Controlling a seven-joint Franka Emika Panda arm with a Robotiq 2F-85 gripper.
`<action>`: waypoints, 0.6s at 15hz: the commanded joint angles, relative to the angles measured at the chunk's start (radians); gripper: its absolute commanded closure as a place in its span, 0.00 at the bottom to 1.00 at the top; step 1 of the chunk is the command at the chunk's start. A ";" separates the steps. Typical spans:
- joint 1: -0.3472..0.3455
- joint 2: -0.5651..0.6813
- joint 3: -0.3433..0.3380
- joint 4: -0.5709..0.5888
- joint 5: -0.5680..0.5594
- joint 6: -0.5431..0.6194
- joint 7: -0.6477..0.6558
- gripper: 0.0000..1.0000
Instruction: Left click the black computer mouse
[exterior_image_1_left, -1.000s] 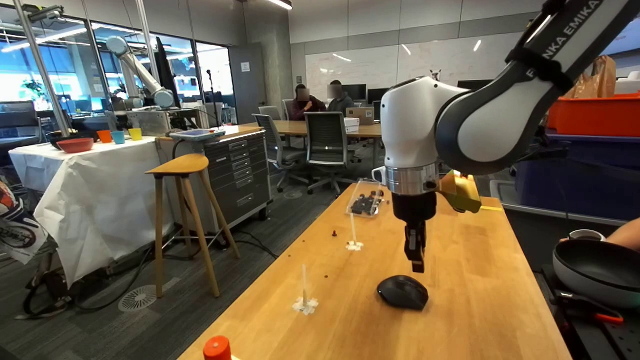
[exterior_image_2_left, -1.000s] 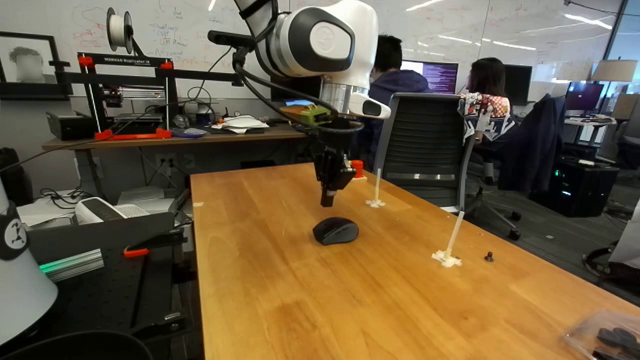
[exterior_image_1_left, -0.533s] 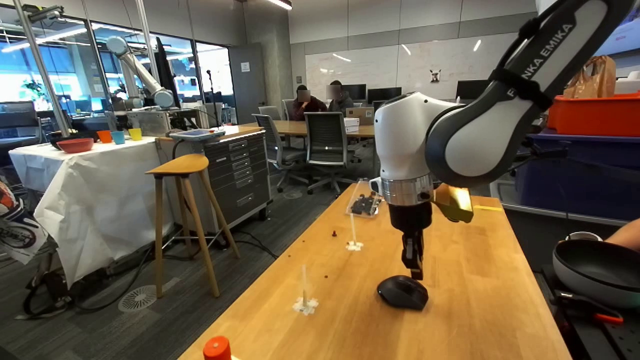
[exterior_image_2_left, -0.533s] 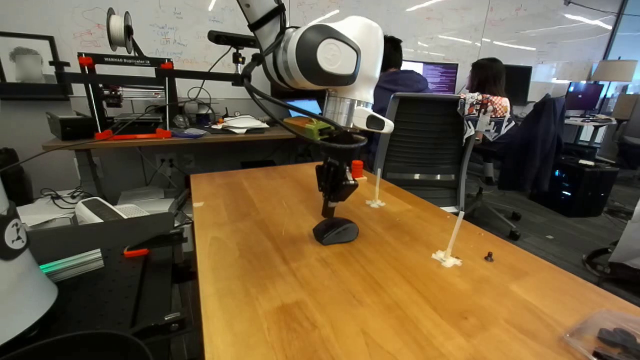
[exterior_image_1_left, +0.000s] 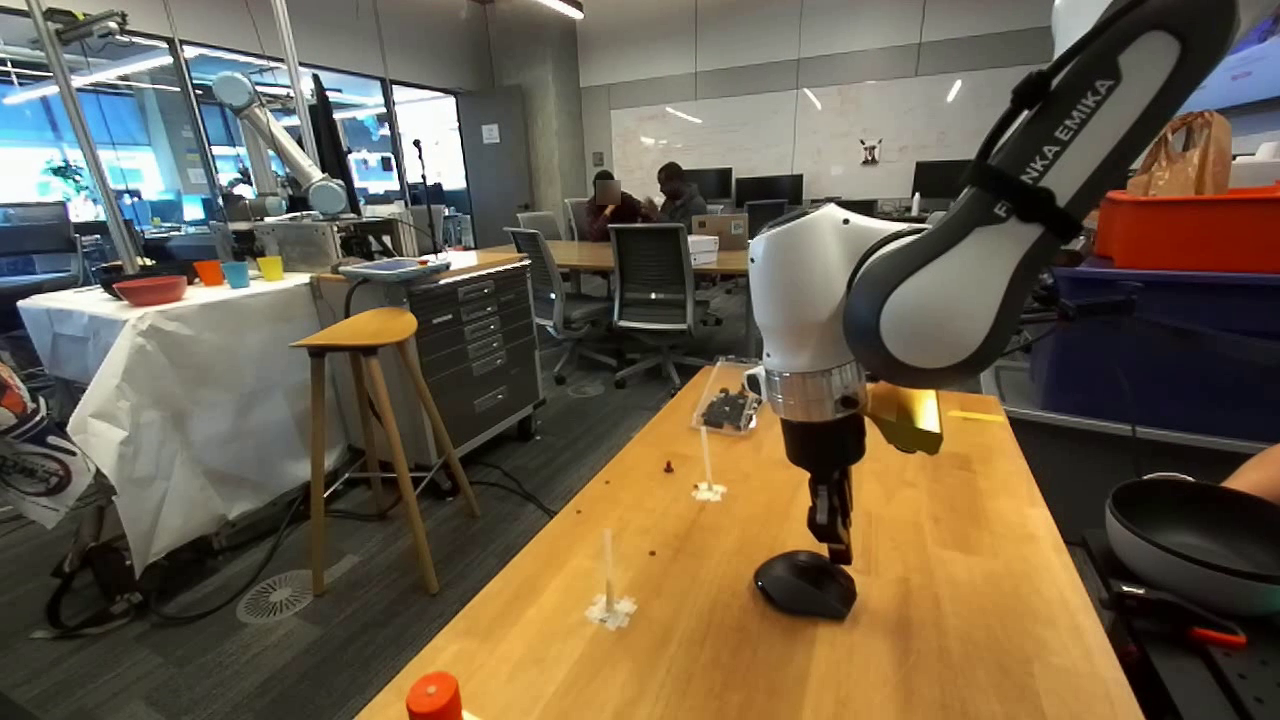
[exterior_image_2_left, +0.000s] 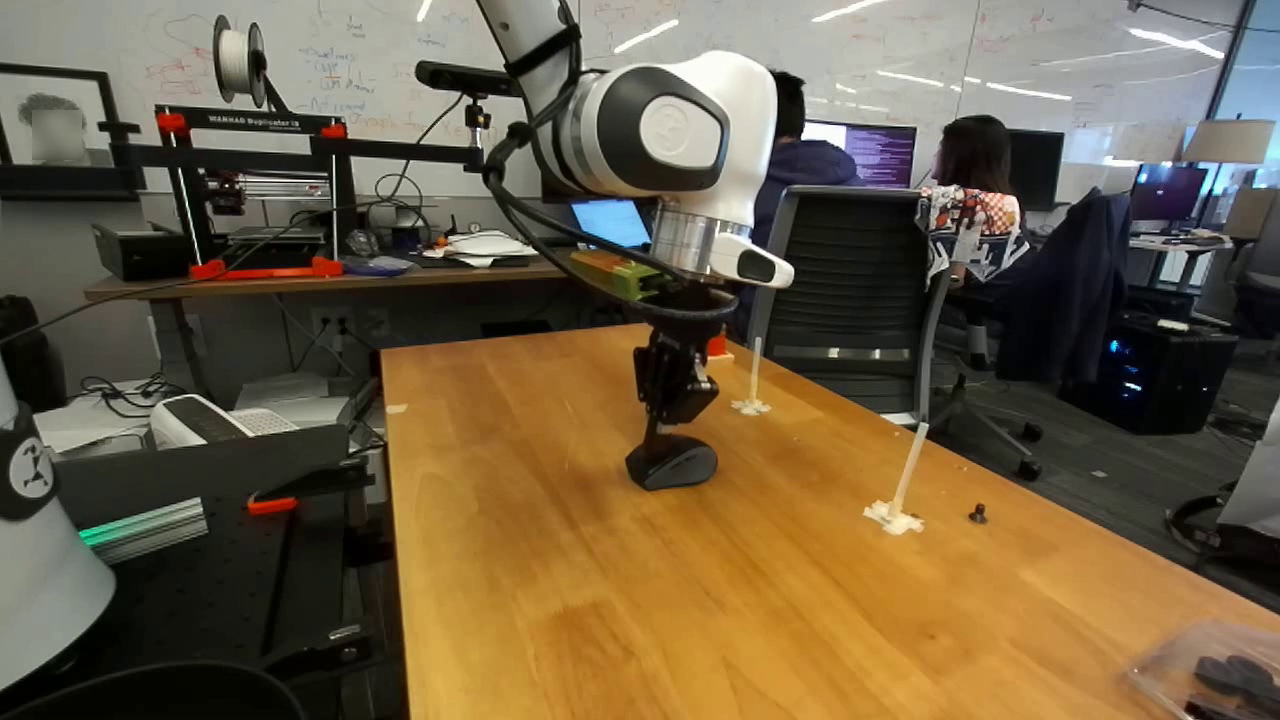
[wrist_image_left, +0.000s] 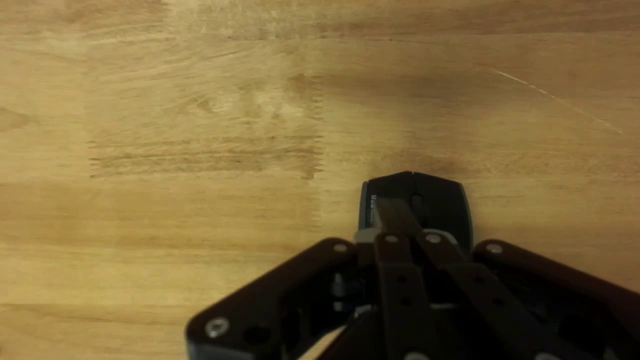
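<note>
The black computer mouse (exterior_image_1_left: 800, 588) lies on the wooden table, and it also shows in an exterior view (exterior_image_2_left: 684, 466). In the wrist view the mouse (wrist_image_left: 446, 207) is partly hidden by my gripper. My gripper (wrist_image_left: 398, 212) is shut with its fingers together and nothing between them. It points down, and its tips are over the left front button, left of the scroll wheel. In both exterior views the gripper tips (exterior_image_1_left: 840, 556) (exterior_image_2_left: 653, 436) are at the mouse's top front. They look to be at or touching its surface; exact contact cannot be told.
Two thin white sticks (exterior_image_1_left: 608, 570) (exterior_image_1_left: 707, 460) stand taped to the table. A clear box of dark parts (exterior_image_1_left: 730, 408) sits at the table's far end. An orange-red object (exterior_image_1_left: 435, 694) is at the near edge. A dark pan (exterior_image_1_left: 1195, 540) is beside the table.
My shut gripper has moved down from above the mouse until its tips are at the mouse's top. The mouse has not visibly moved.
</note>
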 joint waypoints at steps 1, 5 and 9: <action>-0.001 0.029 -0.006 0.025 0.002 -0.004 0.005 1.00; 0.000 0.048 -0.007 0.030 0.005 -0.006 0.005 1.00; 0.001 0.048 -0.006 0.031 0.006 -0.005 0.005 1.00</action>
